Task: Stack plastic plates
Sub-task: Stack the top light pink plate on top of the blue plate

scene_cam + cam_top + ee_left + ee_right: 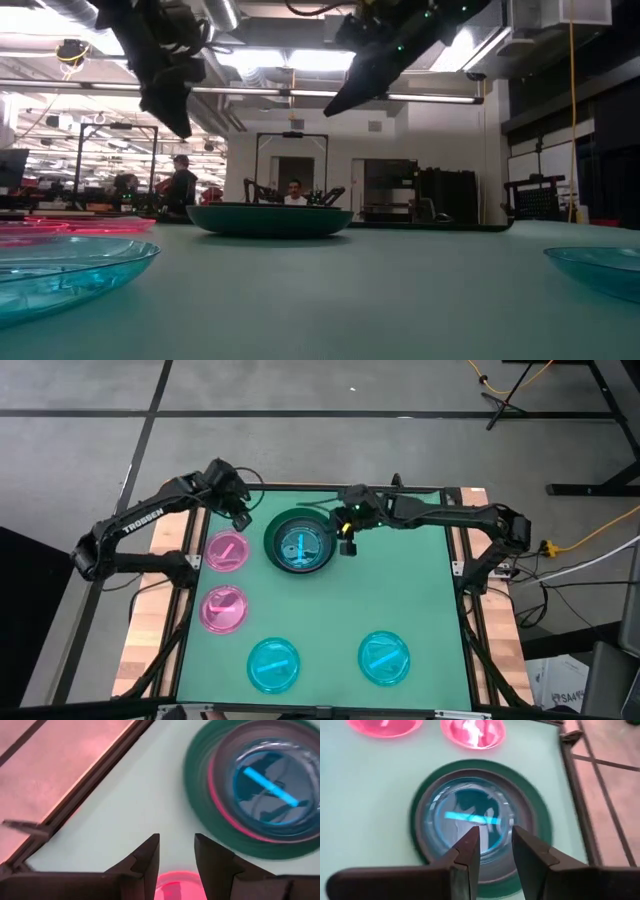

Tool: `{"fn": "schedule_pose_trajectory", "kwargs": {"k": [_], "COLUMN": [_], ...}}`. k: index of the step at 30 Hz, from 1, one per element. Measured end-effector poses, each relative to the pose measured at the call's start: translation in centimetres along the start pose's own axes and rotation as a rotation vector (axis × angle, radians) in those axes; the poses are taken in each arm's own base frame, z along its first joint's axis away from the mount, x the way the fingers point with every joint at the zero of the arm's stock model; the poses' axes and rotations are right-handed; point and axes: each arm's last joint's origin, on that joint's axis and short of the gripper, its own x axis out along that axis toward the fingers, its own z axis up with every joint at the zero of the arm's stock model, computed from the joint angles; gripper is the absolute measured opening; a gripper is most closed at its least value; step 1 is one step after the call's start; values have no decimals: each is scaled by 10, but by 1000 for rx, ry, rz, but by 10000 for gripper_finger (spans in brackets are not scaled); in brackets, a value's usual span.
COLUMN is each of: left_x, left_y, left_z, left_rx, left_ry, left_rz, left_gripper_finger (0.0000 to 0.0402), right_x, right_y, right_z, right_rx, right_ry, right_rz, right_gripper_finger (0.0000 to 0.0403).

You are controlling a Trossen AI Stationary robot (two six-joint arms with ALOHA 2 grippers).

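Observation:
A dark green plate [300, 544] sits on the green mat near the far edge, with a dark grey plate [427, 840], a pink plate [225, 805] and a cyan plate [302, 546] nested inside it. Two pink plates [227, 552] [224, 610] lie separately on the left, and two cyan plates [273, 665] [384, 658] lie near the front edge. My left gripper [243, 518] hovers open between the stack and the far pink plate [177, 885]. My right gripper [347, 545] hovers open above the stack's right rim [540, 820]. Both are raised clear of the table in the low view.
Wooden table borders [160, 550] and a metal frame rail [580, 805] flank the mat. The mat's centre and right side [410, 580] are bare. People [182, 185] stand in the room far behind the table.

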Motion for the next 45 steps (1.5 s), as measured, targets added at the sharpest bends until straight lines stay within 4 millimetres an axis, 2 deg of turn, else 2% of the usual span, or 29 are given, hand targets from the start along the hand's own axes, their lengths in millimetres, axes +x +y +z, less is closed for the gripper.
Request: {"fn": "schedule_pose_trajectory", "kwargs": {"k": [6,17,25,37,45], "left_x": [10,61,81,105,108], "left_y": [20,43,45,47,46], "left_z": [-3,-8,-20,-26,-26], "left_rx": [-51,-77,34,168,279], "left_ry": [54,280,458,545,552], "left_rz": [7,-18,-87,-161,-198], "left_gripper_finger": [116,116,116,116,116], "right_x": [2,3,3,3,3], "right_y": [23,50,50,51,51], "right_z": [6,13,10,10,9], "right_rx": [-62,-162,-183,-183,-184], "right_ry": [8,0,29,33,39], "right_rz": [56,119,130,131,134], "right_gripper_finger": [101,101,101,101,101]}}
